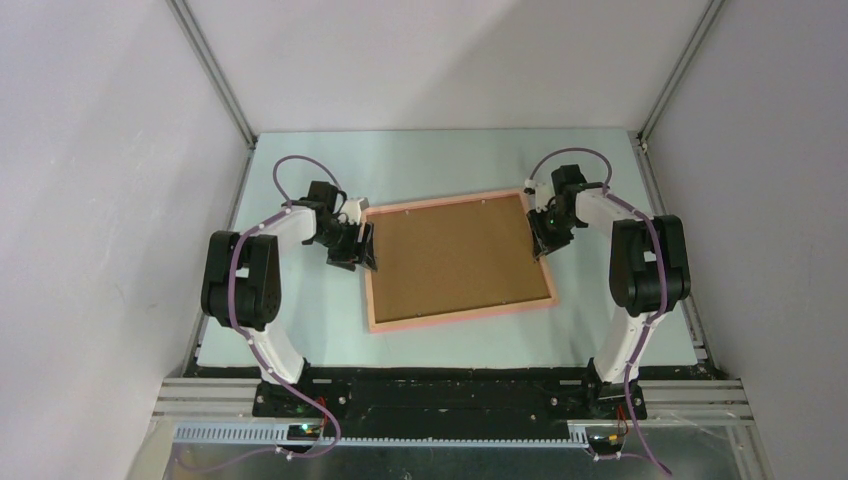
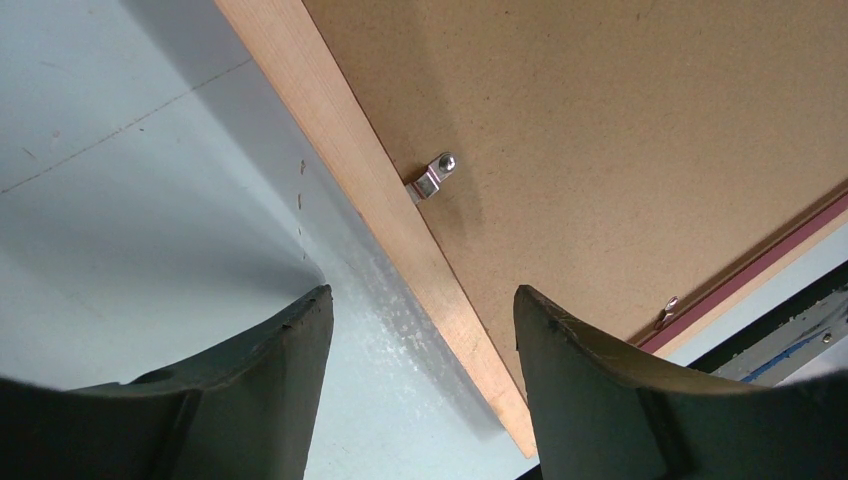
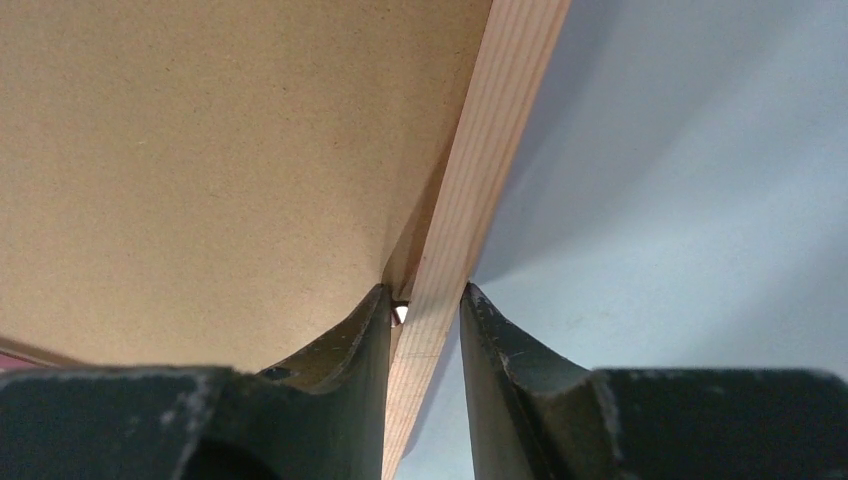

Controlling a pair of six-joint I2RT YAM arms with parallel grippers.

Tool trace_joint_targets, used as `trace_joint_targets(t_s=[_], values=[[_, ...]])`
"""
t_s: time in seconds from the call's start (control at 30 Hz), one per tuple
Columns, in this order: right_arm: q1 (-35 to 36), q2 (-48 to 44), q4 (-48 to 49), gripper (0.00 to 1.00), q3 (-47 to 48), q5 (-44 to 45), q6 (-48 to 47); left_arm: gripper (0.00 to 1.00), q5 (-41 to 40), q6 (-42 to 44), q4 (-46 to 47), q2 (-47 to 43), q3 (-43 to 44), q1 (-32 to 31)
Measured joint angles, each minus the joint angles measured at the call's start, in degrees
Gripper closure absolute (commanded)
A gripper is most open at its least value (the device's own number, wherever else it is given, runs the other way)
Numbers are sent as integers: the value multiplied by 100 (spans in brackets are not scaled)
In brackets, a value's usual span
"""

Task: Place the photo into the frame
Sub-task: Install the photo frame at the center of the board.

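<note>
- The frame (image 1: pixel 460 312) lies flat near the middle of the tabletop (image 1: pixel 300 335), turned slightly askew. Its back faces up and the brown backing board (image 1: pixel 455 255) sits inside its rails.
- The photo shows in no view. Whether it is under the board cannot be told.
- A small metal clip (image 2: pixel 432 178) on the board reaches toward the frame's left rail; a second one glints near the frame's near-left corner.
- The right gripper (image 3: pixel 424 295) straddles the frame's right rail near its middle. Its fingers are drawn close, the outer one against the wood and the inner one at the seam with the board. A bright sliver shows there, so I cannot tell if the grip is full.
- The left gripper (image 2: pixel 422 300) hangs over the left rail with its fingers well apart, one above the tabletop and one above the board, holding nothing.
- Step in hand, as I judge it: taking hold of the two side rails, to steady or lift the frame.
- The next move calls for the left fingers to seat squarely across the thin rail without catching the clip.
- There is open tabletop on all four sides of the frame, narrowest toward the near edge. The arms' elbows stand near the left and right edges, so sideways room is tight.
</note>
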Motion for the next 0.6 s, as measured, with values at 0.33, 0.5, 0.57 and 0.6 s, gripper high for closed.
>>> trace_joint_targets(t_s=[0.33,0.5,0.57,0.6], values=[[-68,-2,-24,74,2,-136,-323,29,0,0,0,0,0,0],[-74,-2,-33,74,2,-170,-452,29,0,0,0,0,0,0],[-76,0,-35,73,2,-181,-492,29,0,0,0,0,0,0],[-79,-2,-37,73,2,-186,-514,29,0,0,0,0,0,0]])
